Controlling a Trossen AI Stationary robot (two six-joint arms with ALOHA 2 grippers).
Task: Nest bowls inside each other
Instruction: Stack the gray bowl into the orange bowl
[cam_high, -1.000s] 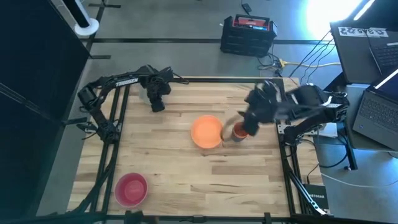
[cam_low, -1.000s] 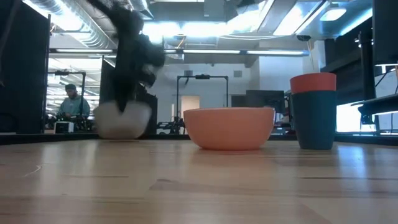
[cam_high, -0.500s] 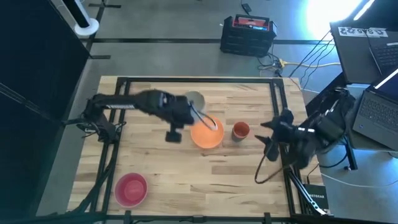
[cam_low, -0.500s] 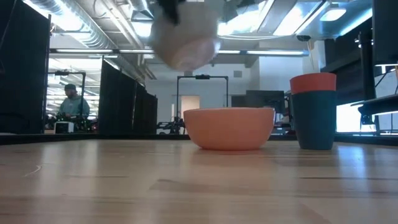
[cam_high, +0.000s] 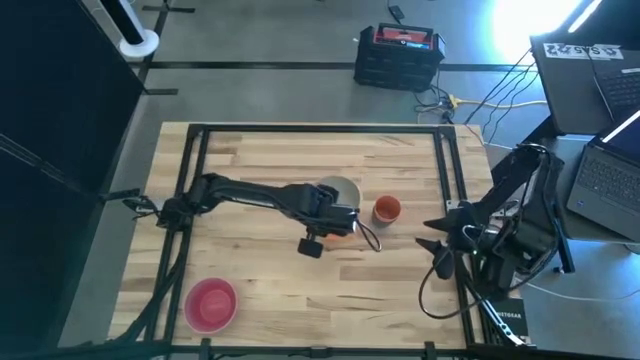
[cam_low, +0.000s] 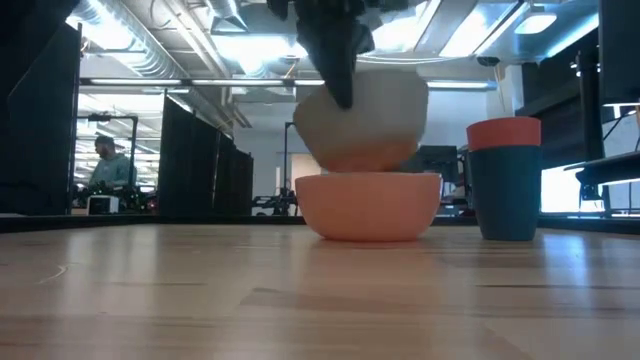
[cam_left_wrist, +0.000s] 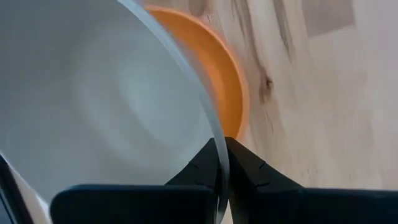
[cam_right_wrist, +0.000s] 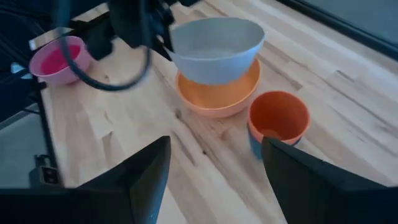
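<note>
My left gripper (cam_high: 336, 214) is shut on the grey-white bowl (cam_low: 362, 120) and holds it over the orange bowl (cam_low: 368, 205), which stands on its base mid-table. In the left wrist view the orange bowl (cam_left_wrist: 231, 81) shows behind the grey-white bowl (cam_left_wrist: 93, 93). To the right, a small orange-red bowl (cam_low: 503, 133) sits inside a dark blue one (cam_low: 503, 195). A pink bowl (cam_high: 211, 303) stands at the near left. My right gripper (cam_right_wrist: 216, 146) hangs open at the table's right edge, with nothing between its fingers. My left gripper pinches the grey-white bowl's rim (cam_left_wrist: 219, 158) on its near side, one finger inside the bowl and one outside. The fingers (cam_low: 338, 70) come from above, pointing steeply down. The bowl hangs clear and slightly tilted, mouth up, its bottom about level with the orange bowl's rim.
A dark metal frame (cam_high: 190, 150) runs round the wooden table. There is bare wood along the far side and between the pink bowl and the centre. Beyond the table are a black case (cam_high: 398, 55) on the floor, laptops at the right, and a person (cam_low: 108, 165) far off.
My left gripper has lifted the grey-white bowl off the table's far left, carried it toward the right and brought it down over the orange bowl. My right gripper, open throughout, has drawn away from the small orange-red bowl toward the table's right edge and sunk lower.
</note>
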